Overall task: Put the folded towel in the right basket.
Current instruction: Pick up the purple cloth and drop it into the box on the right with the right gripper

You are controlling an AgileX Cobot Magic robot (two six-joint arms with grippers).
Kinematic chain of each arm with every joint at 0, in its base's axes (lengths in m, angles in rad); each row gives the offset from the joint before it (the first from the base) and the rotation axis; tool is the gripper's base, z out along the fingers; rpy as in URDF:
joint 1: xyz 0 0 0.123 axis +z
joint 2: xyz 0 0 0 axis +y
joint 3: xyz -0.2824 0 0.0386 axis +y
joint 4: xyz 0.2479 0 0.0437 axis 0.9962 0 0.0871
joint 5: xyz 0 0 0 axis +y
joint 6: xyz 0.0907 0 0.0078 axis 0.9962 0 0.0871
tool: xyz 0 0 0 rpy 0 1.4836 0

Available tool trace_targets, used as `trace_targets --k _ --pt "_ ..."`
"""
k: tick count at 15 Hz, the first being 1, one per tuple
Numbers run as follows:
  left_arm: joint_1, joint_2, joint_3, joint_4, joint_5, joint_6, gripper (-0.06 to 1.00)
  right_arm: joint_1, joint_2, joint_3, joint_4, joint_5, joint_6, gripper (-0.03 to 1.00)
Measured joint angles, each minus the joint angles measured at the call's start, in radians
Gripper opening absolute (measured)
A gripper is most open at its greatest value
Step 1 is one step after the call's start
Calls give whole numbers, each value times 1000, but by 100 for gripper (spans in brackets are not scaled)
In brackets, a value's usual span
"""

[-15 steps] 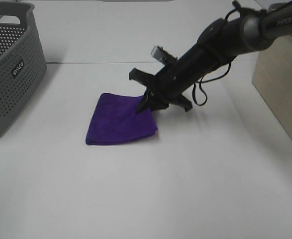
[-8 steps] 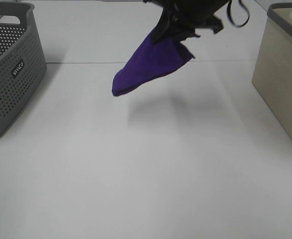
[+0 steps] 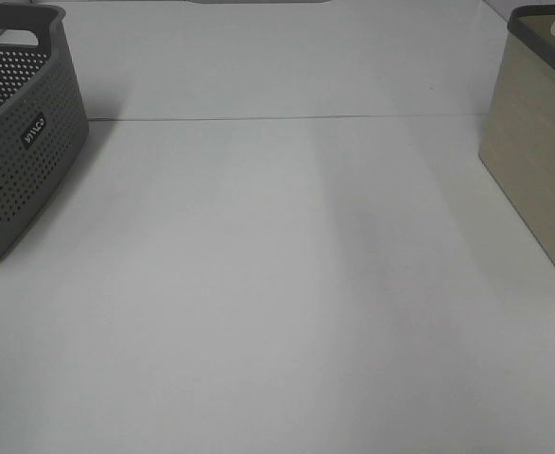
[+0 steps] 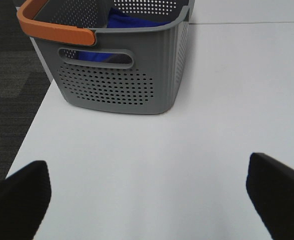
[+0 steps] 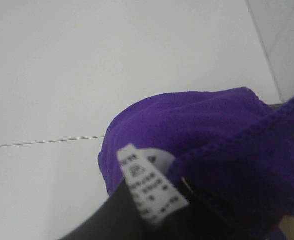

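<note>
**Spotter:** Gone from the high view are your right arm and the towel [image 5: 202,140], which lay mid-table [image 3: 277,284] a second ago.

**Operator:** So where is the towel now?

**Spotter:** It's bunched right against your right wrist camera, label [image 5: 149,187] outward, clear of the table. Your right gripper [image 5: 152,220] seems clamped on it. Cloth hides most of the jaws, so I can't judge how deep the bite is.

**Operator:** And the left?

**Spotter:** Your left gripper [image 4: 149,175] is spread wide and holds nothing. It faces the grey basket [image 4: 121,85], which has blue cloth inside.

**Operator:** What could go wrong?

**Spotter:** With a shallow pinch, the towel could slip out or unfold on the swing. The overhead camera doesn't show it, so you could also let go short of the beige right basket [image 3: 532,180]. A trailing corner could catch on its rim too.
</note>
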Motion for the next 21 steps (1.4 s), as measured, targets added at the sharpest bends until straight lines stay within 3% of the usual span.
trace_targets --k 5,12,14,17,19,21 --pt "0 0 0 0 0 0 99 -256 46 0 6 50 -11 5" --pt "0 0 0 0 0 0 99 -288 195 0 75 120 -76 5" --pt "0 0 0 0 0 0 99 -288 207 0 78 121 -95 18" --pt "0 0 0 0 0 0 99 -288 207 -1 95 120 -111 71" --pt "0 0 0 0 0 0 99 -288 207 -1 136 121 -143 86" --pt "0 0 0 0 0 0 99 -287 200 -1 163 152 -214 88"
